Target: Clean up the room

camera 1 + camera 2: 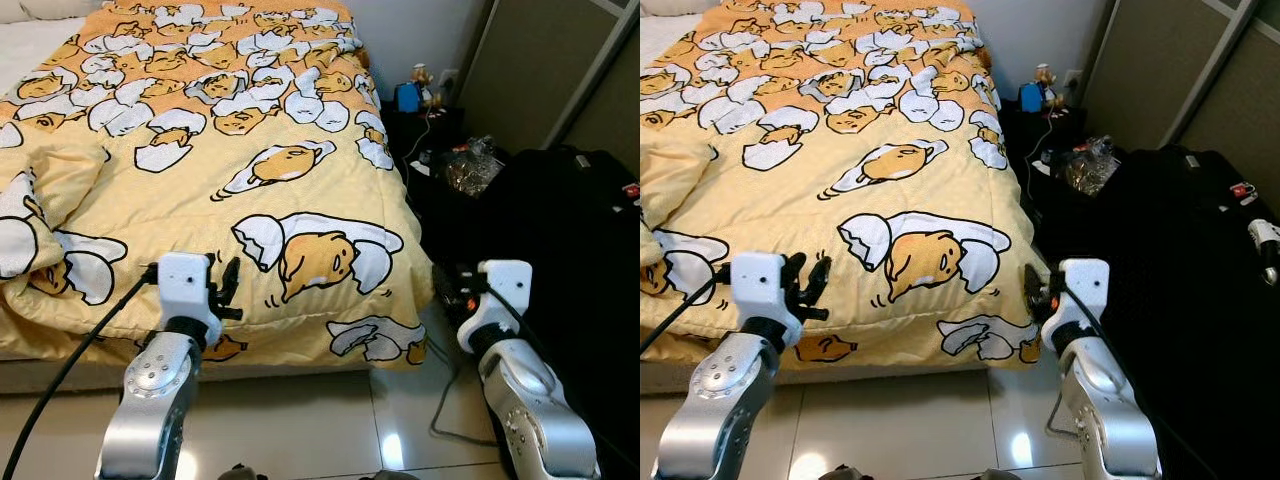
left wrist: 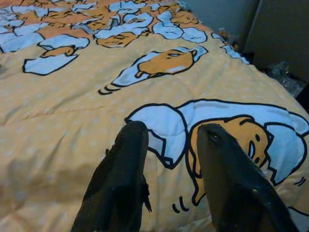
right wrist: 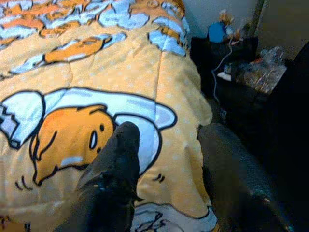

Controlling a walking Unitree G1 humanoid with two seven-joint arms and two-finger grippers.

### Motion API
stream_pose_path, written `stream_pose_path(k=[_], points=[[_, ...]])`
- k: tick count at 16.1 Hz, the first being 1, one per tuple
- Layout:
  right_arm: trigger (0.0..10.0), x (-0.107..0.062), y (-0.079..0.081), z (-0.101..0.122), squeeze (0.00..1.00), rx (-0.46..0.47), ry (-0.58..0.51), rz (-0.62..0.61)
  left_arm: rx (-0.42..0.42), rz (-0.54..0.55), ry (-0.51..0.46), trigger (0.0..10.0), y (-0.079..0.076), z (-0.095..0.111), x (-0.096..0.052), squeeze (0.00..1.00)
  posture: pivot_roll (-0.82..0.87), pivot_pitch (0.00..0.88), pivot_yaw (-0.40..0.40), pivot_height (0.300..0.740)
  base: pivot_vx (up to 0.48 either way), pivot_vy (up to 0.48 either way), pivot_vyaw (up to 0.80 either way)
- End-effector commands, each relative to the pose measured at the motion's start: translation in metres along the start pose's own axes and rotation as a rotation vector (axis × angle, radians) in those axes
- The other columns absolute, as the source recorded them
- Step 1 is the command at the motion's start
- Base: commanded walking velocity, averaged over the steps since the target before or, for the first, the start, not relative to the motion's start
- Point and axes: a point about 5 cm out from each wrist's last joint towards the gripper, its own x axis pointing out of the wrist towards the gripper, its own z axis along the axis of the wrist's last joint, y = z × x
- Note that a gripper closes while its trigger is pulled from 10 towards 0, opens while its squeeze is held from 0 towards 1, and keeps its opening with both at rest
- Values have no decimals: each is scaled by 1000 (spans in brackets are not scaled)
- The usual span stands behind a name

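Task thing as I read it: the yellow duvet on the bed. It covers the mattress up to the foot edge and hangs over the near side. Mostly flat on the right half; on the left it's bunched into a fold, so the spread isn't finished there. My guess is that fold is what needs pulling straight.

Left gripper sits low over the foot edge of the duvet, fingers spread, nothing between them. In the wrist view the fingers frame a printed egg cartoon, apart from the fabric as far as I can tell. Positioned like that, I'd say it's lined up to pinch the hem.

Right gripper is at the bed's right foot corner, also spread and empty, pointing along the duvet's side edge. Makes sense for taking the corner.

Outward: dark nightstand by the wall with a blue gadget and a white cable, crinkled plastic wrap next to it, black suitcase on my right. Cord on the floor near the right arm: snag risk.
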Motion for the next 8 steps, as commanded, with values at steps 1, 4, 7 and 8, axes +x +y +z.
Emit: stream_pose_path(k=[1,4,7,8], points=[[10000,-1,3,3,1000,2,-4,22,-19,-3,-18,10000,1,6,-1,1000,-40,48,-15,740,0,0,0],[10000,0,8,14,1000,-76,-111,32,8,-24,-51,10000,-1,13,5,1000,-43,37,-1,740,0,0,0],[10000,3,-1,8,1000,-54,-20,-57,45,-12,-114,10000,-3,22,10,1000,-44,28,14,740,0,0,0],[10000,3,-3,8,0,-46,-38,-48,76,10,-141,10000,-3,24,10,1000,-43,23,16,740,0,0,0]])
